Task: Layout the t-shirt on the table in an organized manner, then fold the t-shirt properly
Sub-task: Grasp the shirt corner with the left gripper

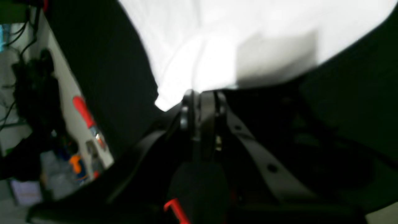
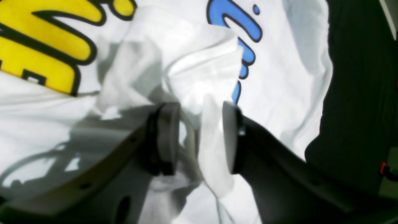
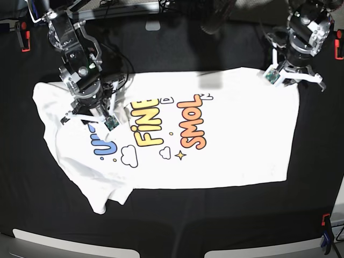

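The t-shirt [image 3: 226, 156] lies spread on the black table [image 3: 215, 215], print side up, with one sleeve rumpled at the lower left. My right gripper [image 2: 200, 130] is on the left of the base view [image 3: 97, 114]. It stands open over the shirt beside the blue lettering [image 2: 245, 46], with a raised fold of white cloth between its fingers [image 2: 168, 137]. My left gripper [image 1: 202, 96] sits at the shirt's far right corner [image 3: 287, 75]. Its jaws are pressed together, empty, above the edge of the white cloth [image 1: 217, 37]. That view is blurred.
Red clips [image 3: 22, 40] [image 3: 338, 49] mark the table's far corners, and a blue clip [image 3: 324, 240] sits at the near right edge. Cables and arm bases crowd the back edge. A red-handled tool [image 1: 84, 113] lies beyond the table's side.
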